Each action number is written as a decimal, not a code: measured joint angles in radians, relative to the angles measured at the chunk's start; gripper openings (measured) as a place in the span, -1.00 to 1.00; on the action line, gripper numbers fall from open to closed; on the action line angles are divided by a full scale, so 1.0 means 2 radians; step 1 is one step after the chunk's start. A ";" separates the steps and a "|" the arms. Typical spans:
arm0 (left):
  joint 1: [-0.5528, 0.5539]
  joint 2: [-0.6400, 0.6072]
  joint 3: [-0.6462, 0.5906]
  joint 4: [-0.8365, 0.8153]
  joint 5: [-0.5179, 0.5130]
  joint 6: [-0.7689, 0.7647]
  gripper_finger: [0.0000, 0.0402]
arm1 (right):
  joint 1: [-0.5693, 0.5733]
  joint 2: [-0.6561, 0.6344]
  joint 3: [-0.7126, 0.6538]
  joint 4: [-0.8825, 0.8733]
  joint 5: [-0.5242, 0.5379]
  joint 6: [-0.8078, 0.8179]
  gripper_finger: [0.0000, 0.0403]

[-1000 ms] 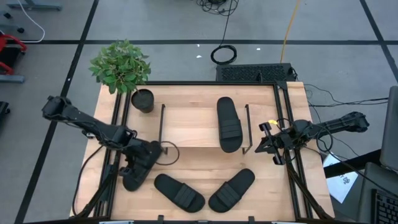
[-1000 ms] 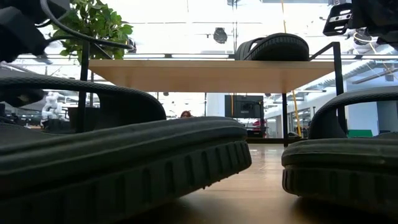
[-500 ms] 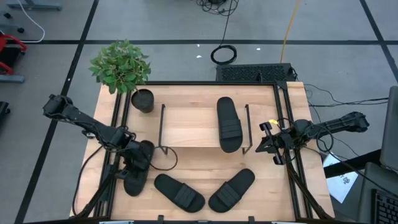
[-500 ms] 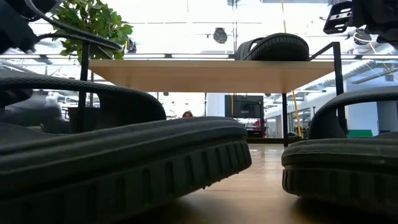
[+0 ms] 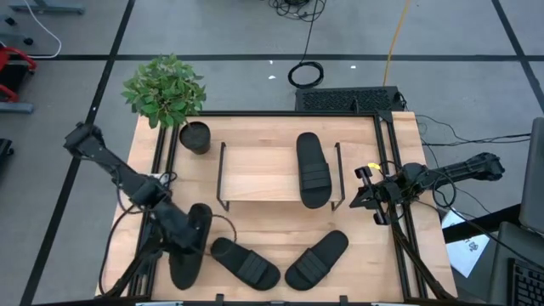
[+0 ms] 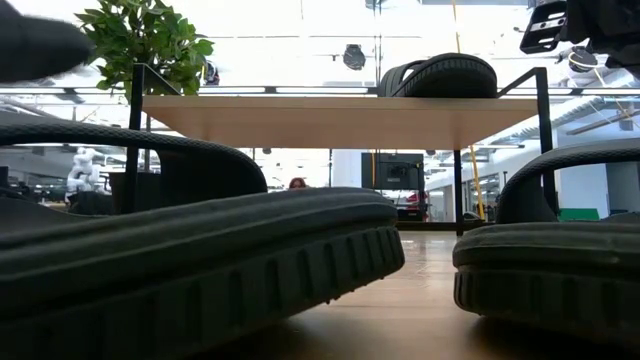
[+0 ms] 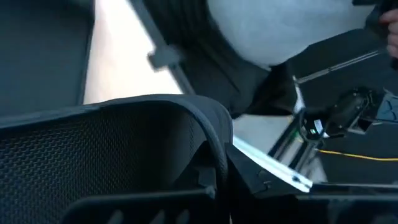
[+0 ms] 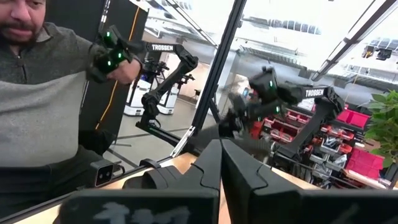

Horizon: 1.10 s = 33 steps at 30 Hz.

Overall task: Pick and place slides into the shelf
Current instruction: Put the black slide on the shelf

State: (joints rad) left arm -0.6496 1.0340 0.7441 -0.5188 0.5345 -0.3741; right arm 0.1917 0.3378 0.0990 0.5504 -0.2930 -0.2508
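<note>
My left gripper point(image 5: 178, 229) is shut on a black slide point(image 5: 189, 253) above the table's near left part. The slide lies lengthwise, near to far. Two more slides point(image 5: 245, 262) point(image 5: 316, 259) lie sole-down on the tabletop near the front edge and fill the low view point(image 6: 200, 270) point(image 6: 550, 250). One more slide point(image 5: 313, 170) lies on the shelf's wooden top board point(image 5: 263, 174), toward its right end; it also shows in the low view point(image 6: 440, 75). My right gripper point(image 5: 368, 197) is shut and empty, hovering just right of the shelf. My left gripper holds the slide at its ribbed strap point(image 7: 124, 143), on the slide's left side near its far end. The fingers come slanting down from the table's far left. The exact place of contact is hidden by the gripper and the strap. The slide seems lifted off the table.
A potted plant point(image 5: 166, 89) in a black pot point(image 5: 195, 136) stands at the far left corner, beside the shelf's left frame point(image 5: 223, 174). Black frame rails point(image 5: 399, 246) run along the table's sides. A person point(image 8: 43, 93) sits beyond the table.
My left gripper has carried the slide toward the table's near edge, away from the shelf's left frame. The slide has turned from slanting to nearly lengthwise, near to far. My right gripper has kept still.
</note>
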 joint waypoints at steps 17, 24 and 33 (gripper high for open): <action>0.031 0.000 0.069 0.089 -0.145 0.218 -0.99 | 0.000 0.000 0.000 0.010 0.001 0.001 -1.00; 0.144 0.007 0.107 0.041 -0.045 0.239 -0.99 | 0.000 0.000 0.000 0.011 0.001 0.001 -1.00; 0.235 0.105 0.326 -0.196 -0.040 0.342 -0.99 | 0.000 0.000 0.000 0.011 0.000 -0.013 -1.00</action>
State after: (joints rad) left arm -0.1800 1.2439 1.3967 -0.9110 0.4541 0.3094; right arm 0.1917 0.3378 0.0990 0.5724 -0.2920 -0.2764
